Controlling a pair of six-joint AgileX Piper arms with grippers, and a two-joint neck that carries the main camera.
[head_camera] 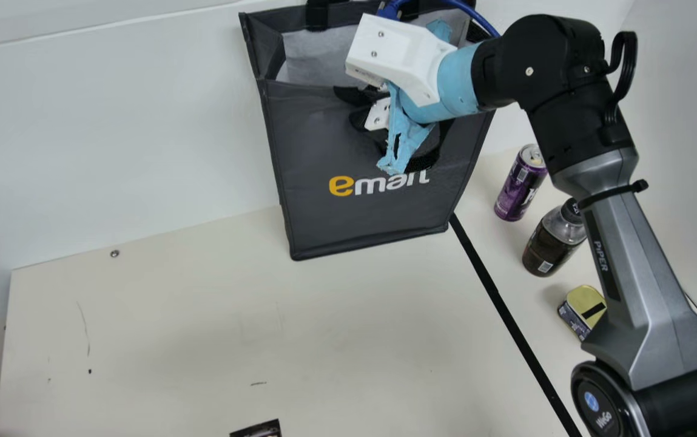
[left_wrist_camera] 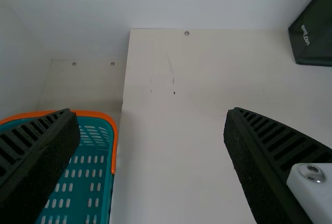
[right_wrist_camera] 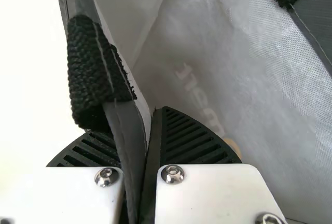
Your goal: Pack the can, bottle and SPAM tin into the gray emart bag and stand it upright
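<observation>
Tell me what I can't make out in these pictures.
Main view: part of the tin, behind the right arm.
Main view: bottom inside the bag, behind its front wall.
Main view: dark thing, cut off at bottom edge.
Left wrist view: basket, partly behind a finger and beyond left edge.

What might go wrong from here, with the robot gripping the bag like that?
The right gripper pinches the gray bag only near its rim, so it might slip free. Pulling hard might tip the bag. If it lurched sideways, it might also knock the can or bottle nearby.
</observation>
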